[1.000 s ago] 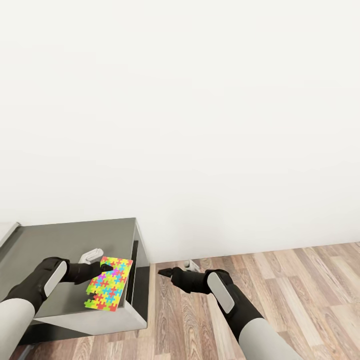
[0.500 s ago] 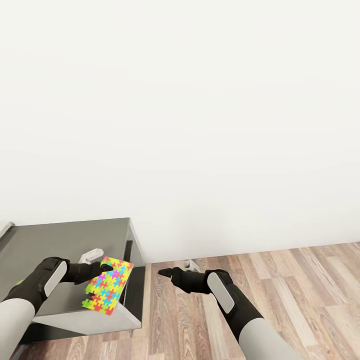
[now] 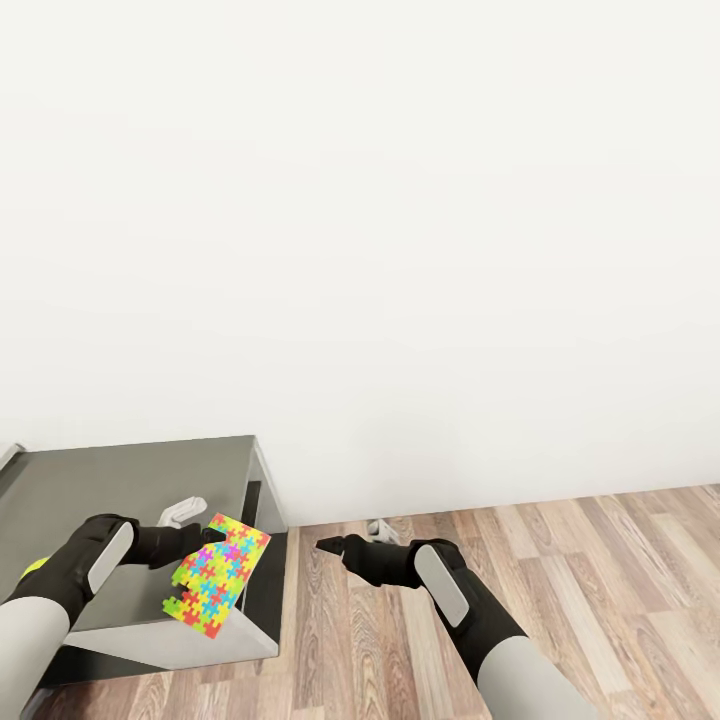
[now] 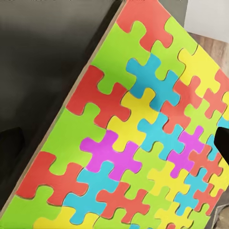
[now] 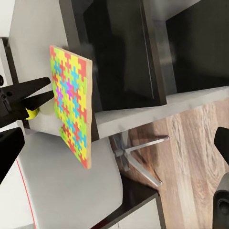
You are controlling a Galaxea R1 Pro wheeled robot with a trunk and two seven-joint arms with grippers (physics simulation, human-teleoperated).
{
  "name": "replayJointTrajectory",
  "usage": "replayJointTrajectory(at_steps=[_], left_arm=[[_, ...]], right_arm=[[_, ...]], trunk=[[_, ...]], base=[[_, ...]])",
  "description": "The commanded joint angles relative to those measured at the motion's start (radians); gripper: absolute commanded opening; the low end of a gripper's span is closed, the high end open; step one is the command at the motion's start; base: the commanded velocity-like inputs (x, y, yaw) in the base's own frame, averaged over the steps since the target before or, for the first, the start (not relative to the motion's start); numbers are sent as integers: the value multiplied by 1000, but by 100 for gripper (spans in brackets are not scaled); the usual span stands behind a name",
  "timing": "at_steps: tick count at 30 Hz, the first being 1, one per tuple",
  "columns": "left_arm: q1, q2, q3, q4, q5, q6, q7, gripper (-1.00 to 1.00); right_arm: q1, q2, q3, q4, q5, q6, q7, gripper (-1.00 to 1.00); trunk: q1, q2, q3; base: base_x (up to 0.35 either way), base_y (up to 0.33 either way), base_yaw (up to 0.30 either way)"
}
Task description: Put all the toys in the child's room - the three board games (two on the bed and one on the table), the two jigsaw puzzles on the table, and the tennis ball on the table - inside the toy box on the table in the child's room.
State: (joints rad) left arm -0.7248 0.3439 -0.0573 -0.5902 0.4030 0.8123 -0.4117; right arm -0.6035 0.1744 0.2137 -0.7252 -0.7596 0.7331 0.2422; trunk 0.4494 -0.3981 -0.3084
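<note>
My left gripper (image 3: 207, 540) is open at the face of a jigsaw puzzle (image 3: 215, 580), near its top, a thin board of interlocking yellow, red, blue and green pieces. It hangs tilted over the right end of the table's dark grey section (image 3: 130, 480). The board (image 4: 138, 143) is close up in the left wrist view, and in the right wrist view the puzzle (image 5: 71, 105) stands nearly on edge. A small yellow-green tennis ball (image 3: 35, 568) lies on the table behind my left forearm. My right gripper (image 3: 328, 546) hovers open over the floor, right of the table. The toy box, board games and bed are out of view.
The small white thing over the dark table top is part of my left gripper. A plain white wall (image 3: 400, 250) stands behind. Wood-plank floor (image 3: 560, 570) stretches to the right. A metal leg (image 5: 143, 157) rests on the floor below the table's open shelf.
The view has shifted slightly right, so the table sits further left. The puzzle at my left gripper has turned to slant more. The right arm has held still.
</note>
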Motion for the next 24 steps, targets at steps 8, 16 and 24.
replayJointTrajectory(at_steps=[8, 16, 24], left_arm=[[-1, 1, -4, -1, 0, 2, -2, 100], [-1, 5, -1, -1, 0, 1, -2, 100], [-1, 8, 5, 0, 0, 1, -4, 100]], right_arm=[[-1, 0, -1, 0, 3, 3, 3, 100], [-1, 0, -1, 0, 3, 3, 3, 100], [0, 0, -1, 0, 3, 3, 3, 100]], trunk=[[1, -2, -2], [1, -2, -2], [1, -2, -2]], base=[[0, 0, 0], [0, 0, 0], [0, 0, 0]])
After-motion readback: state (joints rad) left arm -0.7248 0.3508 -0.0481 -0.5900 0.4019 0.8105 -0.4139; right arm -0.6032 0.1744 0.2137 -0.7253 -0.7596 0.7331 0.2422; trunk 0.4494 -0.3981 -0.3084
